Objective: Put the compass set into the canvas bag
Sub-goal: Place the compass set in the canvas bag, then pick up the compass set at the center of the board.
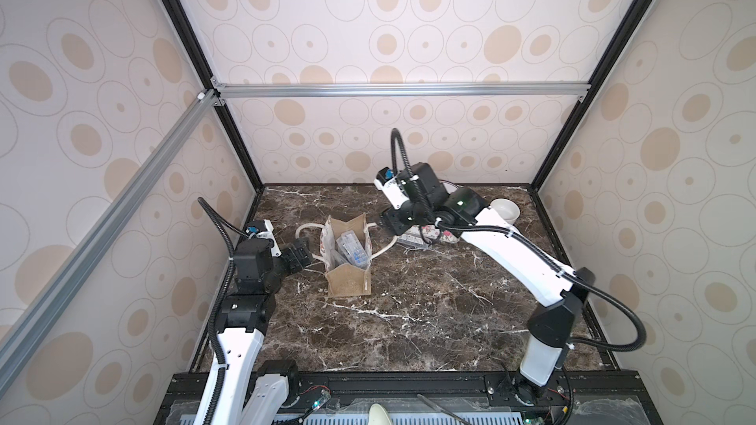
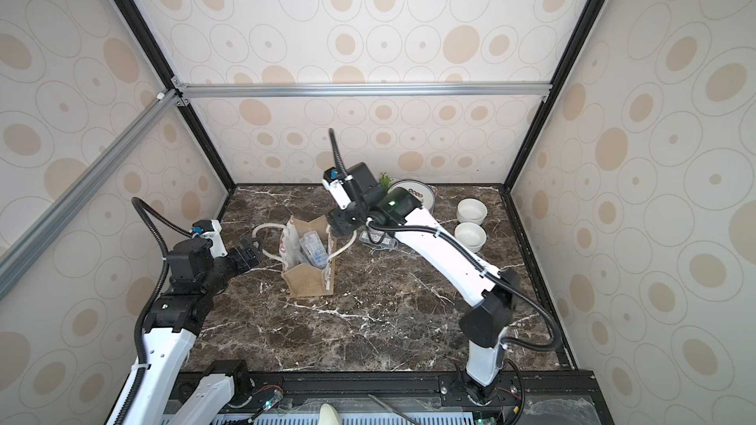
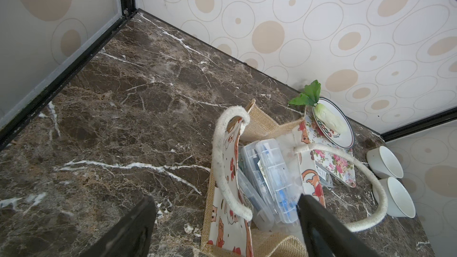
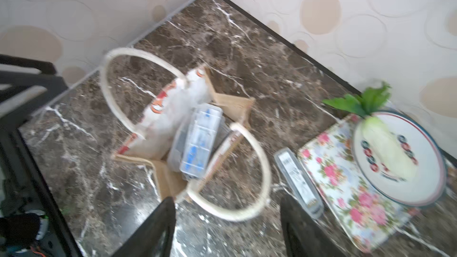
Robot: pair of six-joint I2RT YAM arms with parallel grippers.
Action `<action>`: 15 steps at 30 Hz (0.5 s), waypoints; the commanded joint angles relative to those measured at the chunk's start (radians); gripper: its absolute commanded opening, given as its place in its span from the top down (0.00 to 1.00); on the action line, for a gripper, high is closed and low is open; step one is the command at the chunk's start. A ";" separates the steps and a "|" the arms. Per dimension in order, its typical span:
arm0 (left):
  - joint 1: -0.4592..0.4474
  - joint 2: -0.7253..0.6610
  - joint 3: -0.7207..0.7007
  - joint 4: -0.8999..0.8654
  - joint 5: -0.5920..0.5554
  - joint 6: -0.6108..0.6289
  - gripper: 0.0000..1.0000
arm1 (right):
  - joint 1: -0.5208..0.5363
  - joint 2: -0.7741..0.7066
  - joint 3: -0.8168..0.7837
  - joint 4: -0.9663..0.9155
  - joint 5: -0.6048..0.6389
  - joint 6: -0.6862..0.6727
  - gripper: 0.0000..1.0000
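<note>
Right wrist: R gripper [image 4: 227,202] jaws apart, empty; set [image 4: 199,142] in bag [image 4: 160,117] just ahead. L gripper [image 3: 225,200] wide open, empty, beside bag. Prob. light, stiff, slick plastic case; pinch across narrow sides.

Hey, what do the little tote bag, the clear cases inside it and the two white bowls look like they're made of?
Canvas bag: coarse tan burlap-like weave on the ends, matte; side panels smoother white printed cloth. Compass set cases: clear rigid plastic, glossy, contents showing through. Two white bowls: likely glazed ceramic, smooth with a soft sheen; plastic can't be ruled out.
</note>
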 commanded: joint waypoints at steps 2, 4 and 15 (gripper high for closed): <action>0.005 0.002 0.022 0.000 0.012 -0.001 0.09 | -0.147 -0.108 -0.252 0.137 -0.057 -0.047 0.27; 0.003 0.005 0.021 0.004 0.010 -0.002 0.09 | -0.212 -0.115 -0.308 0.145 -0.102 -0.059 0.26; 0.003 0.020 0.027 0.004 0.003 -0.011 0.09 | -0.281 0.233 -0.137 -0.020 -0.165 -0.193 0.21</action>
